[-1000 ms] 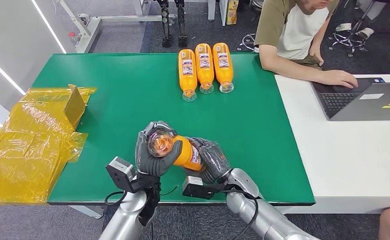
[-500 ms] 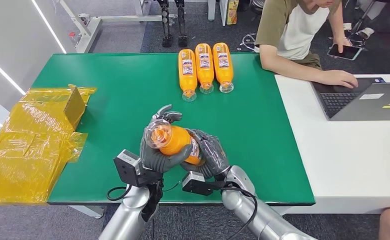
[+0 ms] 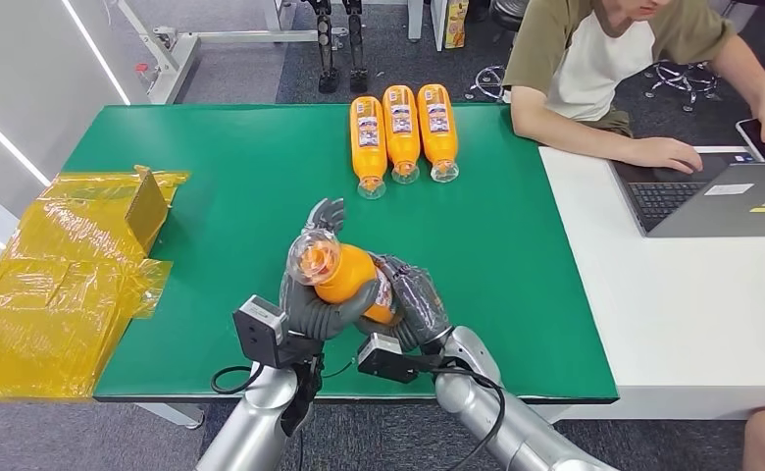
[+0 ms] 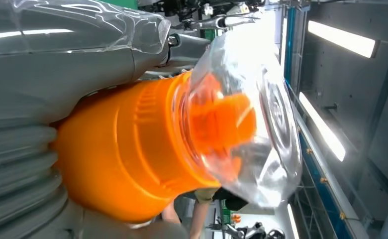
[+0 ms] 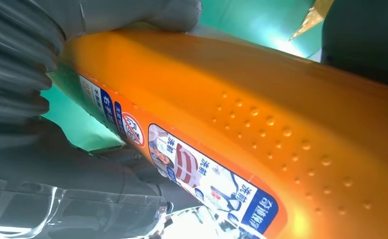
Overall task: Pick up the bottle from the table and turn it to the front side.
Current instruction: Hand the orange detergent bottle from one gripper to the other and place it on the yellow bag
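An orange bottle with a clear cap is held above the near part of the green table, cap end raised toward the left. My right hand grips its lower body, where the label faces that wrist camera. My left hand sits under the bottle's shoulder. Its thumb lies against the orange plastic, and its fingers stretch straight out past the cap without wrapping it.
Three more orange bottles lie side by side at the table's far edge. Crumpled yellow plastic wrap covers the left end. A person sits at a white table on the right with a laptop.
My left hand's fingers, wrapped over the cap a second ago, have lifted and straightened. The bottle's cap end has risen and shifted a little away from me. The person's far hand moved with a phone.
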